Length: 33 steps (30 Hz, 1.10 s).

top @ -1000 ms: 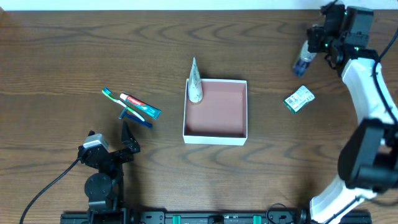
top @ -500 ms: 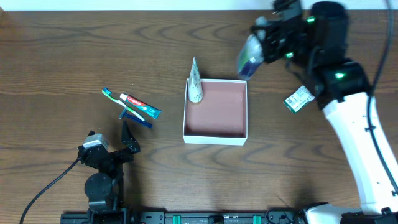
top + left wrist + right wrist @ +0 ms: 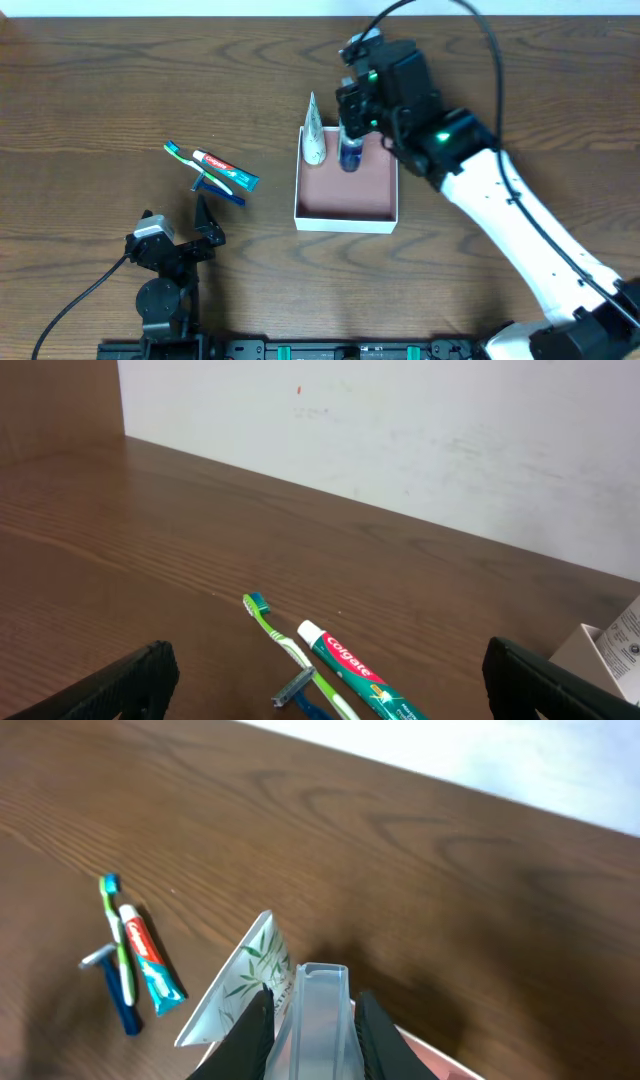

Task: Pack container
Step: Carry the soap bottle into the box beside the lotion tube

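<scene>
While the right tool is clamped on a small bottle, the relation that matters is the one straight below it: the container sits on the worktop directly under the load. In the overhead view the bottle hangs over the far middle part of the box, its blue end nearer the pinkish floor. Its long axis appears to run across the tool's own pointing direction, down into the box rather than across it. Just beside it, a white tube rests in the far left corner, its flat crimped end rising past the far rim. The wrist view shows that tube close against the bottle's left side, so a straight drop looks likely to brush it. Judging from this, the bottle would land more cleanly if it went a little toward the open right half of the floor, which is bare. The left tool sits low at the near left of the worktop with its fingers spread wide and nothing between them, well apart from the box. A toothbrush, toothpaste and razor lie bunched ahead of it, still outside the box and nearer that arm than the right one.
</scene>
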Each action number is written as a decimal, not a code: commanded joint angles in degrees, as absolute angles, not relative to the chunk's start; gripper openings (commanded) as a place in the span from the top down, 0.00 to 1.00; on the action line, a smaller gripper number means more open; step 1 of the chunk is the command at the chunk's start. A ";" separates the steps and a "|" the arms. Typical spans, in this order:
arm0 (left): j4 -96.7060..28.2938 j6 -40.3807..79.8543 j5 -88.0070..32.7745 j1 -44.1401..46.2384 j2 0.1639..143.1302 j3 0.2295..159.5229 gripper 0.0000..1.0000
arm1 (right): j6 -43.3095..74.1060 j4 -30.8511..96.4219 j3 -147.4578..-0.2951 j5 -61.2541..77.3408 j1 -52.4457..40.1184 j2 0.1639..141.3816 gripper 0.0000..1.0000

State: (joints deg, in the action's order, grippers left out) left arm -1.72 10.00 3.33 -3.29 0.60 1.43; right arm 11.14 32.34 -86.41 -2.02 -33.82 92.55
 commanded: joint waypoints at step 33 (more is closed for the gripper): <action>-3.81 8.82 3.81 -3.53 0.34 0.23 0.02 | 7.99 15.57 -78.54 -10.31 -38.85 102.67 0.92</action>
